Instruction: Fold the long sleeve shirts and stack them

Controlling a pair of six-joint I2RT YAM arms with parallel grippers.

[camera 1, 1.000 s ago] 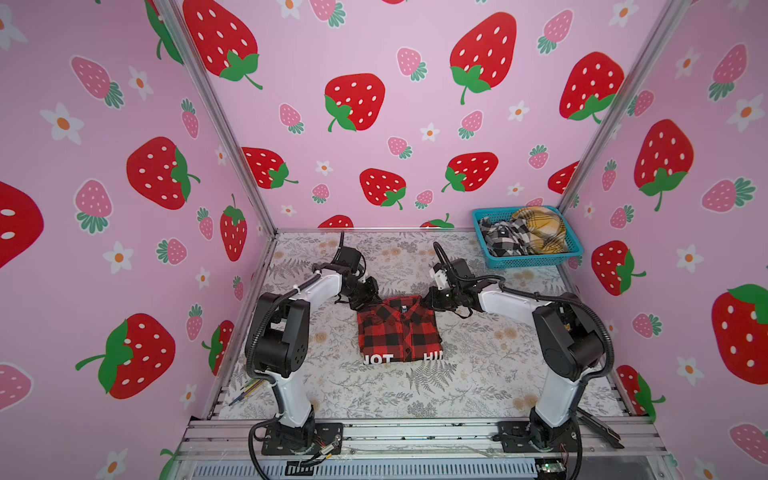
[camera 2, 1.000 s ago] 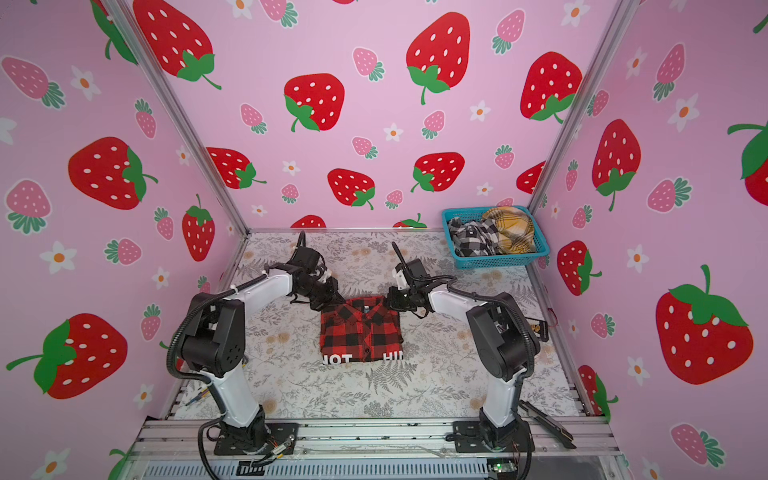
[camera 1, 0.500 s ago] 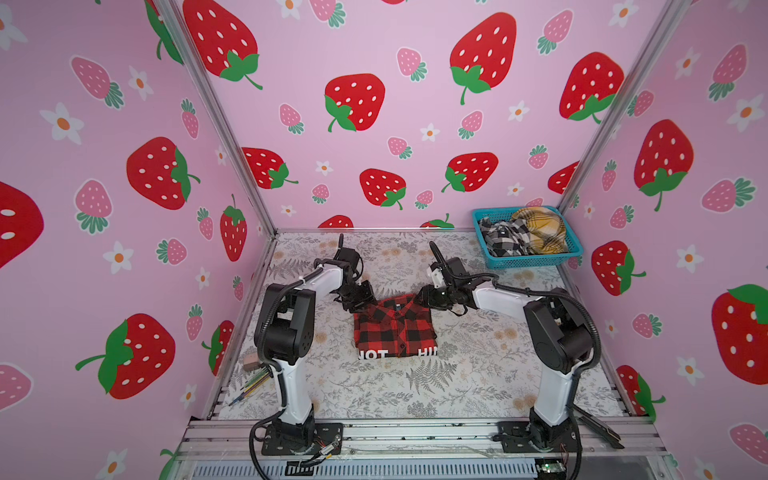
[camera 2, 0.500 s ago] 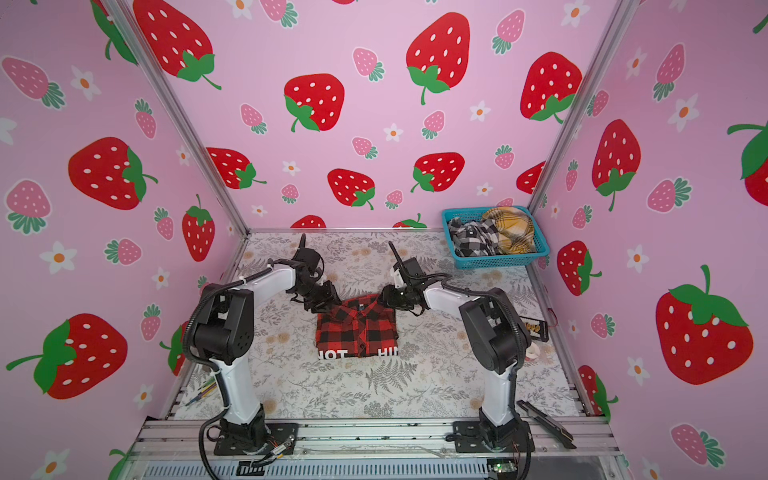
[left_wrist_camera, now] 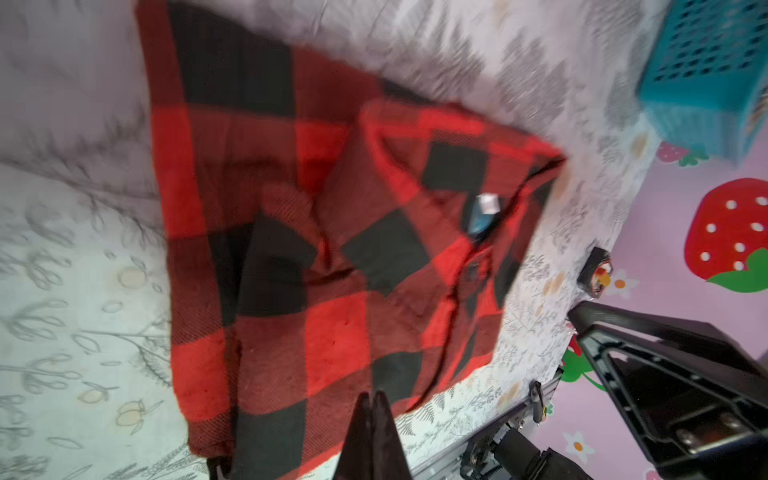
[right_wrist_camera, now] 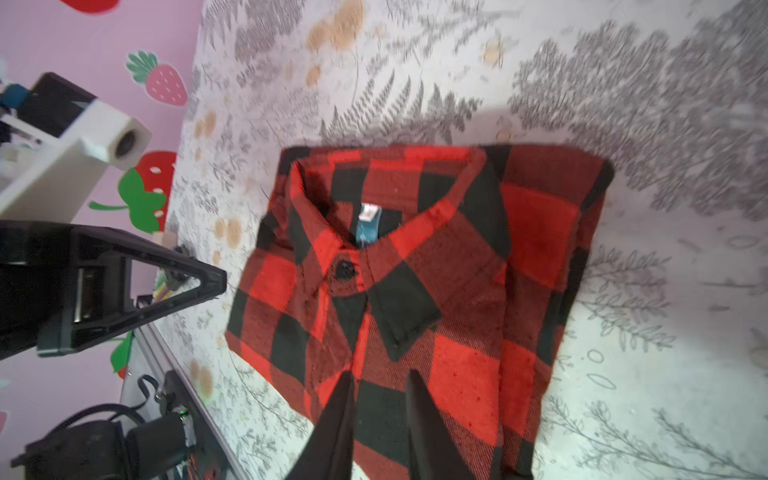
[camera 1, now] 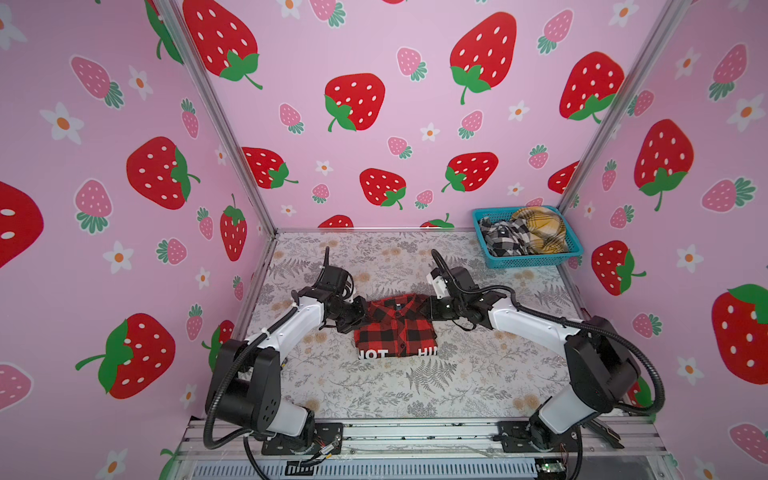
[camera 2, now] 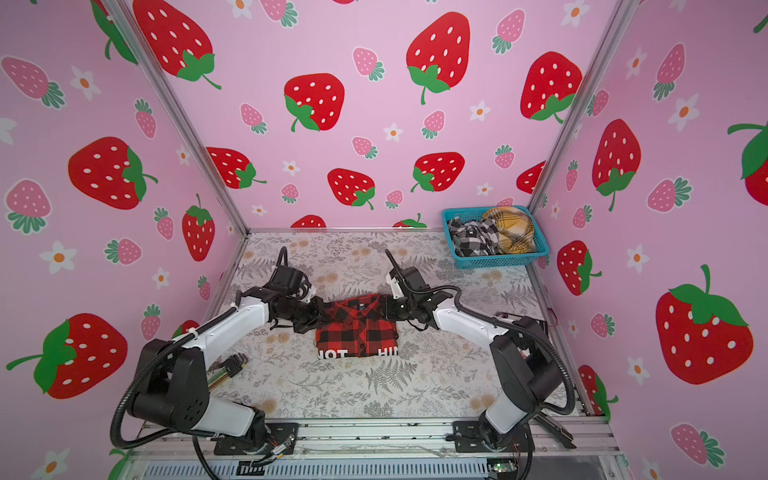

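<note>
Now left hand (left_wrist_camera: 371, 397) clenched over red-and-black shirt (camera 1: 395, 328); right hand (right_wrist_camera: 379, 374) slightly parted above it, gripping nothing.

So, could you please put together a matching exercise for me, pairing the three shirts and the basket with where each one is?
Things:
1. red-and-black check shirt
2. black-and-white plaid shirt
3. mustard-yellow plaid shirt
4. teal basket

Places:
A. at the far right corner of the table
B. in the basket, on its right side in both top views
C. folded flat near the table's middle
D. in the basket, on its left side in both top views

Pairs: 1-C, 2-D, 3-B, 4-A
</note>
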